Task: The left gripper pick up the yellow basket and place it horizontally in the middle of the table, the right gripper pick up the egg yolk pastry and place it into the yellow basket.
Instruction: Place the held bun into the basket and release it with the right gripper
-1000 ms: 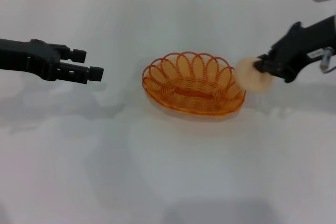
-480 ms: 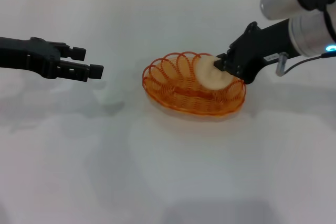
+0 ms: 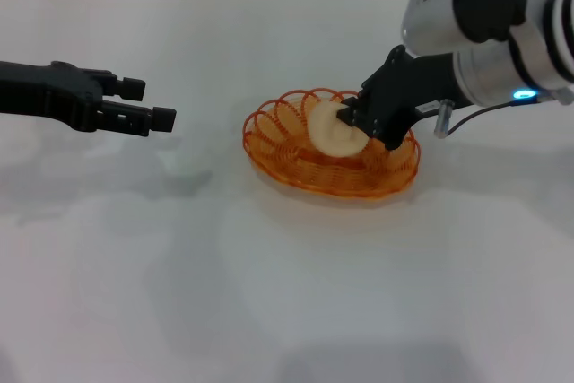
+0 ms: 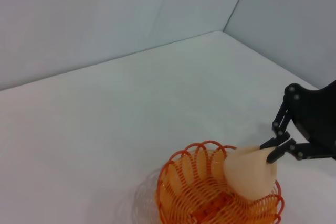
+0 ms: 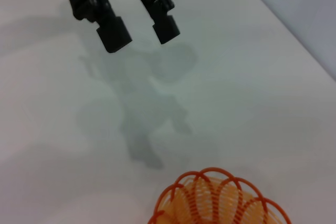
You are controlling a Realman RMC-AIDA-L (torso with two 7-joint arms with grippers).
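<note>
White and plain, the desk carries one item only: the yellow basket, an orange-yellow wire oval. It rests flat near the middle of the desk with its long side across the head view, and no tool touches it. The first half of the task is judged complete.

Right arm: it reaches in over the basket's right-hand rim. The right tool is pinching the egg yolk pastry; in the left wrist view its black fingertips press into the side of the pastry. The pastry sits tilted, above the basket floor and inside the line of the looped rim. Whether its underside already touches the wire cannot be told. It is judged not yet released.

Left arm: the left tool hangs over bare desk well to the left of the basket, fingers spread and holding nothing. The right wrist view confirms two separated black fingertips with a gap between them.

Outstanding, by judgement: lower the pastry to the basket floor, release the grip, and withdraw the right arm clear of the rim without catching the wire loops.
</note>
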